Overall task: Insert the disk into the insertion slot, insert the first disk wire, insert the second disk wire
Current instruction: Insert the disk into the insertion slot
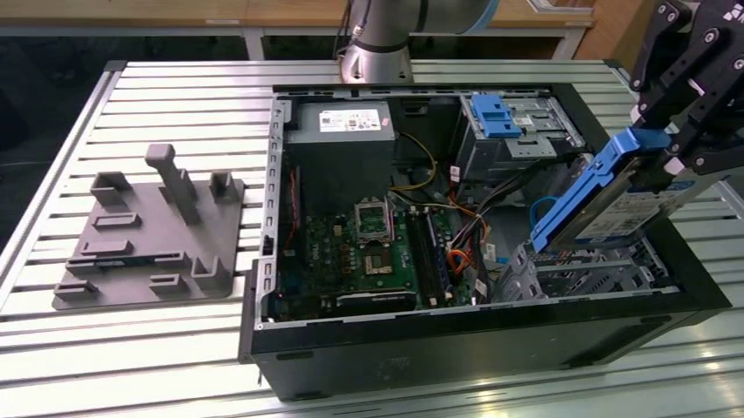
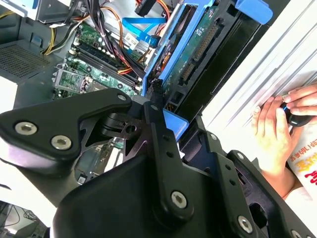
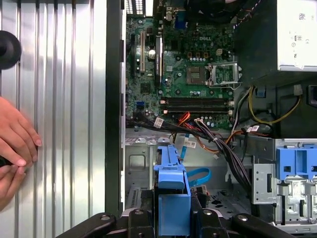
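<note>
Jaws clamped on upper blue edge of disk (image 1: 614, 198); gripper (image 1: 677, 146) held it tilted, lower end right over insertion slot (image 1: 587, 272), not seated, inside open computer case (image 1: 465, 348); person's hand (image 3: 17, 144) on table (image 3: 64, 74) alongside

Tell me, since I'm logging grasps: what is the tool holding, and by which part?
The tool is shut on the disk, gripping the raised end of its blue carrier frame.

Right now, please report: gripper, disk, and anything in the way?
Gripper shut on the disk. Disk tilted over the insertion slot, not seated. Wire bundle beside the slot; a person's hand on the table, outside the case.
</note>
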`<state>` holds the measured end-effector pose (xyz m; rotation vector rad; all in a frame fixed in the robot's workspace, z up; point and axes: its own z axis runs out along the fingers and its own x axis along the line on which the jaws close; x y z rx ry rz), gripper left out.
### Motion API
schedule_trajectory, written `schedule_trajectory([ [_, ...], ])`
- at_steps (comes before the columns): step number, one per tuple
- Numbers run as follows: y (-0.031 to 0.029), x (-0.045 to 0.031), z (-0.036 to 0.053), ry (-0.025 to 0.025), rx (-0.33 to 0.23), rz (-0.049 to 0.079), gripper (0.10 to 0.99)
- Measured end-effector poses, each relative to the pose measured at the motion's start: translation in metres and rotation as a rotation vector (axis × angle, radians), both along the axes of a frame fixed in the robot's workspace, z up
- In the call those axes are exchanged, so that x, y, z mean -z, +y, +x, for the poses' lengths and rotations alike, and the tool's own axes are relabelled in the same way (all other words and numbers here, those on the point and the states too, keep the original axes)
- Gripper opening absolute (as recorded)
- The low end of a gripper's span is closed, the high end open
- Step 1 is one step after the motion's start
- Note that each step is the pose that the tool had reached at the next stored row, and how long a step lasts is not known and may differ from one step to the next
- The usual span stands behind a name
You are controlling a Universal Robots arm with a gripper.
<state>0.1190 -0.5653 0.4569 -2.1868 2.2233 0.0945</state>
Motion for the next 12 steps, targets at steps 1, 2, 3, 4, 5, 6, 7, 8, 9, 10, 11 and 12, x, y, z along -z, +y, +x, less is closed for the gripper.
schedule_trajectory([
  [1,-0.0005,0.0004,0.0,0.0,0.0,0.0,0.365],
  [2,-0.0009,0.0008,0.0,0.0,0.0,0.0,0.365],
  [3,-0.0011,0.0012,0.0,0.0,0.0,0.0,0.365],
  [4,-0.0011,0.0016,0.0,0.0,0.0,0.0,0.365],
  [5,-0.0012,0.002,0.0,0.0,0.0,0.0,0.365],
  [6,-0.0012,0.0025,0.0,0.0,0.0,0.0,0.365],
  [7,-0.0012,0.0029,0.0,0.0,0.0,0.0,0.365],
  [8,-0.0012,0.0033,0.0,0.0,0.0,0.0,0.365],
  [9,-0.0012,0.0036,0.0,0.0,0.0,0.0,0.365],
  [10,-0.0012,0.004,0.0001,0.0,0.0,0.0,0.365],
  [11,-0.0012,0.0043,0.0001,0.0,0.0,0.0,0.365],
  [12,-0.0012,0.0047,0.0001,0.0,0.0,0.0,0.365],
])
